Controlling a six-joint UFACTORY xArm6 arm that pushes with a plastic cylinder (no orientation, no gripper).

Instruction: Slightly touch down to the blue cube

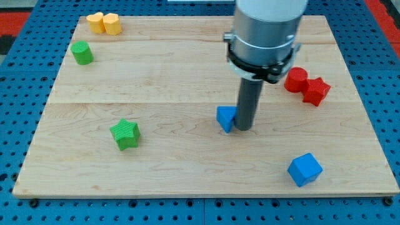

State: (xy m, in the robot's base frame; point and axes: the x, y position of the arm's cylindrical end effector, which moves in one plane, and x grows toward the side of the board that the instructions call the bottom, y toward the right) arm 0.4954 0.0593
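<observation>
The blue cube (305, 169) lies near the board's bottom right. My tip (244, 129) stands on the board near the middle, up and to the left of the cube and well apart from it. A smaller blue block (225, 118), with a wedge-like shape, touches the tip's left side and is partly hidden by the rod.
Two red blocks (307, 85) sit together at the right. A green star-shaped block (125, 134) lies at the lower left and a green block (82, 53) at the upper left. Two yellow blocks (104, 23) sit at the top left. The wooden board's (187, 181) edges border a blue pegboard.
</observation>
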